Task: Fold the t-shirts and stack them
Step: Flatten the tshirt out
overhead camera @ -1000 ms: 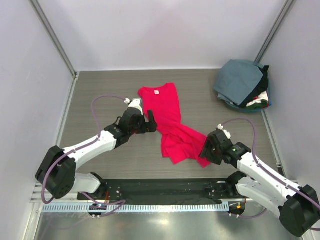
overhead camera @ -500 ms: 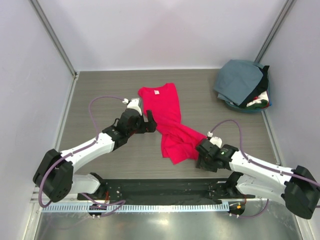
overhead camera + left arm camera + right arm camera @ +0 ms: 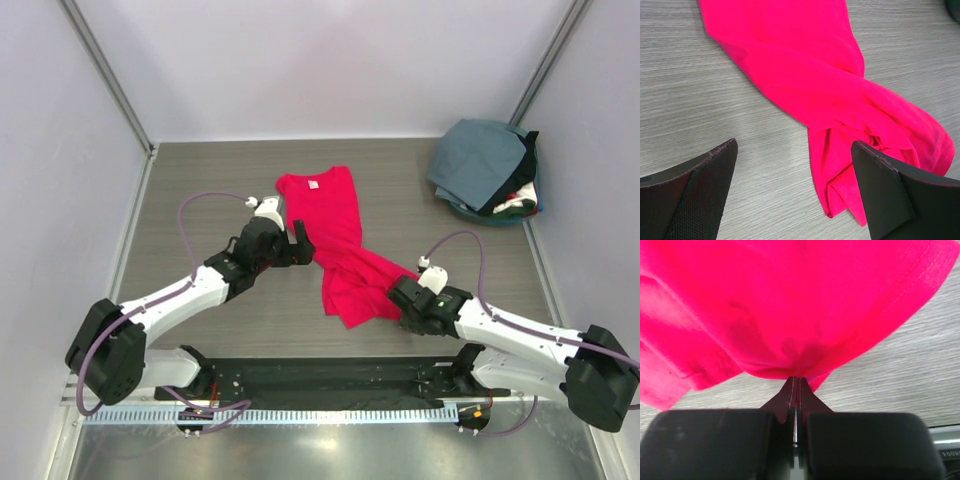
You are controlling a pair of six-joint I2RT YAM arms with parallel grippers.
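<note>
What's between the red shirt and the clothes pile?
Top view: bare table between the red shirt and the clothes pile, apart from the right arm's cable looping near the shirt's lower end.

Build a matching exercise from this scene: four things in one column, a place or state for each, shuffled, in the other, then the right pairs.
Column one
1. red t-shirt
2. grey-blue t-shirt
3. left hand
4. right hand

Column two
A. shut on an edge of cloth
B. on top of the heap in the far right corner
C. open, holding nothing
D. lying in the middle of the table, its near part bunched

Pairs: 1-D; 2-B; 3-C; 4-A
</note>
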